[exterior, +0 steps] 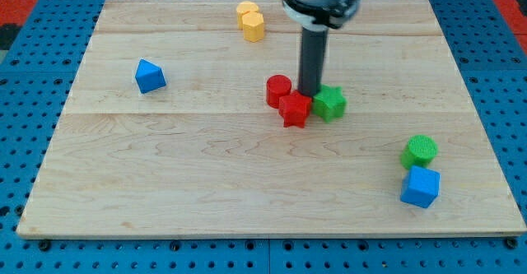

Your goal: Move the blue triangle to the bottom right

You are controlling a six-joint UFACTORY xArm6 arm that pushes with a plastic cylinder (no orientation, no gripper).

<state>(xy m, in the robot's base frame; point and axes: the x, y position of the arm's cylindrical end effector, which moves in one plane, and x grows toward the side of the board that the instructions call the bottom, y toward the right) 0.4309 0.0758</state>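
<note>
The blue triangle [149,76] lies on the wooden board [206,183] at the view's left, in the upper half. My tip [310,95] is near the board's middle, far to the right of the blue triangle. It stands just behind a red star-shaped block [295,109], between a red cylinder [278,89] and a green star-shaped block [329,103], close to or touching them.
Two yellow blocks [250,20] sit close together at the view's top centre. A green cylinder [420,150] and a blue cube [421,187] stand together at the view's bottom right. A blue pegboard [25,76] surrounds the board.
</note>
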